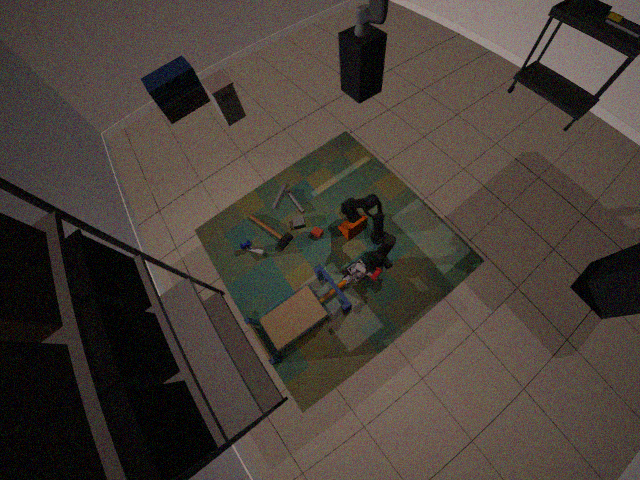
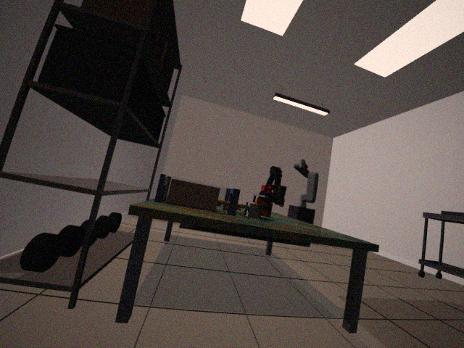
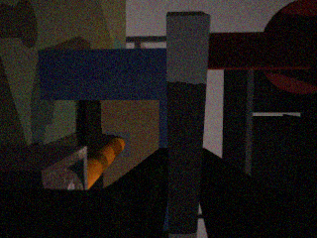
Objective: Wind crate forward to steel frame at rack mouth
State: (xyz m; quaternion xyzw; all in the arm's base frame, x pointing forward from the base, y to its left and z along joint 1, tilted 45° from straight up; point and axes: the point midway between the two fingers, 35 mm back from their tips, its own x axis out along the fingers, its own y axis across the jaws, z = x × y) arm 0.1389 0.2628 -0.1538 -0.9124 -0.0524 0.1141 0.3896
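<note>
The crate (image 1: 294, 317) (image 2: 193, 194) (image 3: 136, 116) is a tan-topped box that sits flat behind the blue frame (image 1: 336, 290) (image 2: 235, 202) (image 3: 99, 74); the clear panels are hard to make out. An orange strap (image 1: 333, 291) (image 3: 105, 160) runs from the crate under the frame to the grey winch (image 1: 353, 268) (image 3: 64, 171). My gripper (image 1: 368, 267) (image 3: 181, 157) is shut on the grey shaft of the winch handle (image 3: 187, 55), beside the winch. The handle's red arm and knob (image 1: 376, 273) (image 3: 297, 35) stick out to one side. I cannot tell whether the key is in the hole, which is hidden.
A long-handled hammer (image 1: 266, 227), a blue-ended tool (image 1: 246, 244), two grey bars (image 1: 295, 200), a grey block (image 1: 297, 222) and a small red block (image 1: 316, 232) lie on the bench. The orange part is the base of my arm. Tall shelving (image 2: 108, 161) stands past the crate end.
</note>
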